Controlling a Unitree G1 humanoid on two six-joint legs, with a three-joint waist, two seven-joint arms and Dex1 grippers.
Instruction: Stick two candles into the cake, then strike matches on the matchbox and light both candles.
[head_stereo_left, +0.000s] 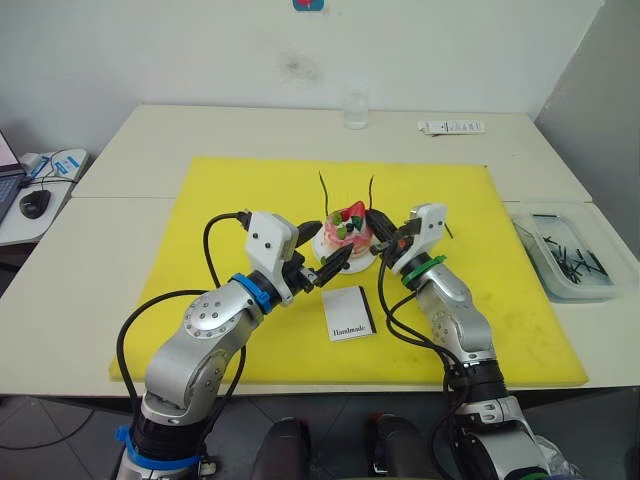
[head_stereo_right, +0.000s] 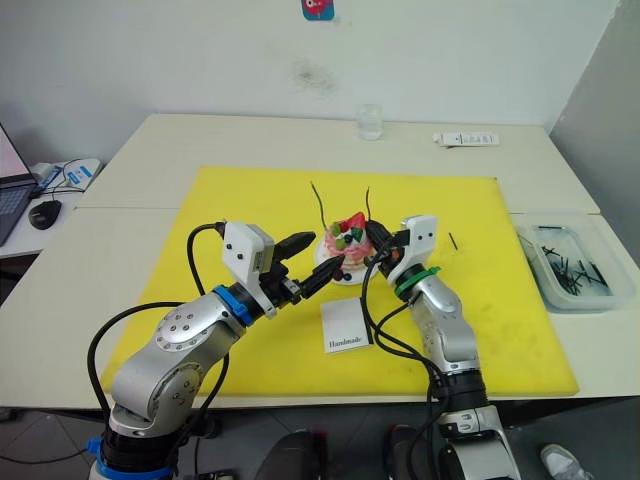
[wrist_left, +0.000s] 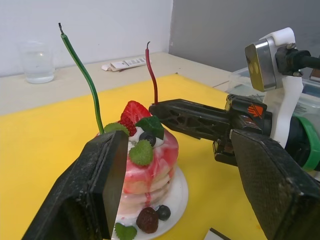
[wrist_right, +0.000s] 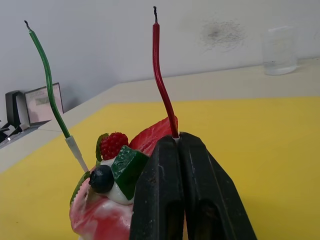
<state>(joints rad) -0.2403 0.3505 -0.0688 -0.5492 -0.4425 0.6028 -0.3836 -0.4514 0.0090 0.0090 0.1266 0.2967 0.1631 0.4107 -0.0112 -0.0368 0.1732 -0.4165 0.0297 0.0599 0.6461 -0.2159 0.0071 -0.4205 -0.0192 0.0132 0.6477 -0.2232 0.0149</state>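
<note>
**Red candle being seated; matches untouched**

The cake (head_stereo_left: 349, 238) is found near the middle of the yellow mat (head_stereo_left: 250, 190), on its white plate (wrist_left: 176, 192). Both candles are seen standing in it: the green candle (wrist_left: 85, 75) toward the robot's left, leaning a little, and the red candle (wrist_right: 162, 80) beside the strawberry (wrist_left: 133, 112).

The right end effector (wrist_right: 179, 150) is seen at the cake's right side, its fingers pressed together at the foot of the red candle. Whether the wax is actually pinched between them cannot be told; the candle base disappears just at the fingertips. The left end effector (wrist_left: 172, 165) is held with its fingers wide apart on either side of the cake, not touching it as far as can be seen.

The matchbox (head_stereo_left: 349, 313) lies flat on the mat, just in front of the cake, toward the robot. Short dark sticks, judged to be the matches (head_stereo_left: 570, 255), are gathered in a clear tray (head_stereo_left: 600, 290) well off to the right on the surface; one more dark stick (head_stereo_right: 453, 241) lies on the mat near the right arm.

Step in hand is judged to be the tail of the candle-planting. Next, the red candle must be released without being tipped, and a match and the matchbox fetched. The thin match will call for a fine pinch.
</note>
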